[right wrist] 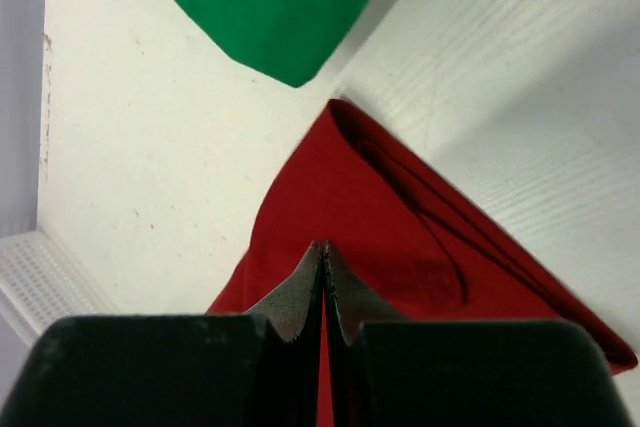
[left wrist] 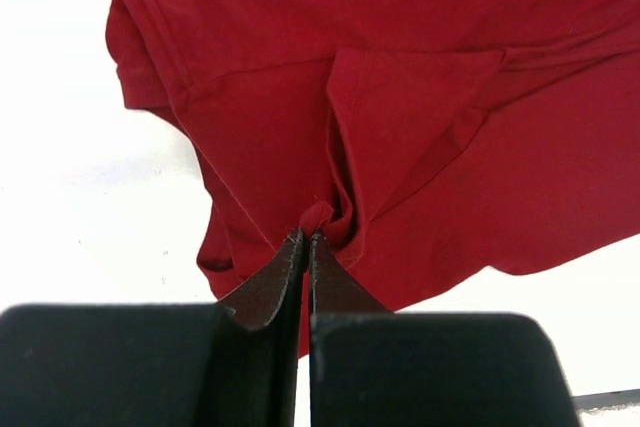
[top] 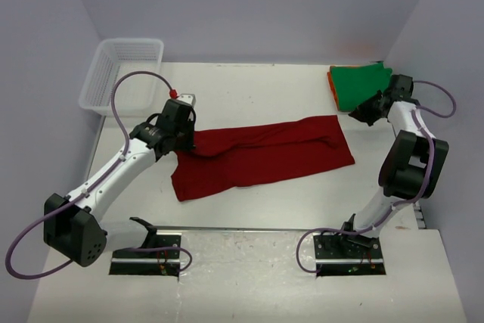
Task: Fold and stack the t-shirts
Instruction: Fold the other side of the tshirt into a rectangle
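Two of the three shirts look finished. The green shirt point(top: 361, 85) lies folded on the orange shirt point(top: 331, 76), of which only an edge shows, in the far right corner of the counter point(top: 265, 96). One is left: the red shirt point(top: 265, 153), spread as a long band across the middle of the counter. Its left end is wider and rumpled, and its right end is near the green pile but apart from it. It seems folded lengthwise once at most, and a loose flap shows in the left wrist view.

The left gripper point(left wrist: 306, 239) is closed on a small pinch of red cloth at the shirt's far left edge. The right gripper point(right wrist: 322, 247) is closed too, by the red shirt's right end and near the green pile. No cloth shows between its tips, so I judge it empty.

What remains, as I judge it, is folding the red shirt down to size and setting it on the pile. The basket point(top: 102, 73) stands apart in the far left corner.
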Motion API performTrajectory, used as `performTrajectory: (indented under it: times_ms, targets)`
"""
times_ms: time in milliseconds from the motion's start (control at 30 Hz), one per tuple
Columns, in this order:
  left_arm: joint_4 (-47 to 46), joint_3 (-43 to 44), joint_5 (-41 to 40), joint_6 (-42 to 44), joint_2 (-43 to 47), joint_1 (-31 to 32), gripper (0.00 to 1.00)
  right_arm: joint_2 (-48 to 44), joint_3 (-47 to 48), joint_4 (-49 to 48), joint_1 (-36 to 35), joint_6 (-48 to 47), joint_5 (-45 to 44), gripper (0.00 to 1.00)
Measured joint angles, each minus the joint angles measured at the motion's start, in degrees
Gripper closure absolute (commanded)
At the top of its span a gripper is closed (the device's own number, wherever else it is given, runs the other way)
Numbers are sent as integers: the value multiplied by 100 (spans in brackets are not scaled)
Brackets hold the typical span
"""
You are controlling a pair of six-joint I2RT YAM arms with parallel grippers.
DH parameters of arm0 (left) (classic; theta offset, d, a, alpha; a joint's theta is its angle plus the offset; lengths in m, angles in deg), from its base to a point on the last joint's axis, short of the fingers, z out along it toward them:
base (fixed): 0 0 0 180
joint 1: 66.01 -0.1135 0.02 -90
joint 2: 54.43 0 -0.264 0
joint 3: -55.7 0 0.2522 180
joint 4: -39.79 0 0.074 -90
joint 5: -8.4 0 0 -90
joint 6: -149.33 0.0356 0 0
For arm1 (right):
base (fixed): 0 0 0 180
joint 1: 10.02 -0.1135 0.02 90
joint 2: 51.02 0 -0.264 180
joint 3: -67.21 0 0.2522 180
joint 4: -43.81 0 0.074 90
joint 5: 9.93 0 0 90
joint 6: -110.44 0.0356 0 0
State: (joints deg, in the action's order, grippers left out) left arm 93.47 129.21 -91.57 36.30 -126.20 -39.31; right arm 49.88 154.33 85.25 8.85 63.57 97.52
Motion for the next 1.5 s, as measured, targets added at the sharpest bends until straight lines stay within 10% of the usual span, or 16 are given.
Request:
performTrajectory:
  times_ms: [967, 1300, 1500]
  targets:
    - [37, -1403, 393, -1515, 120, 111, 99, 142, 345, 13, -841, -380, 326, 100]
    - [227, -1622, 271, -2009, 138, 269, 41, 142, 413, 133, -1338, -684, 232, 100]
    - [649, -1113, -483, -2306, 249, 560, 39, 146, 946, 372, -2083, -984, 13, 99]
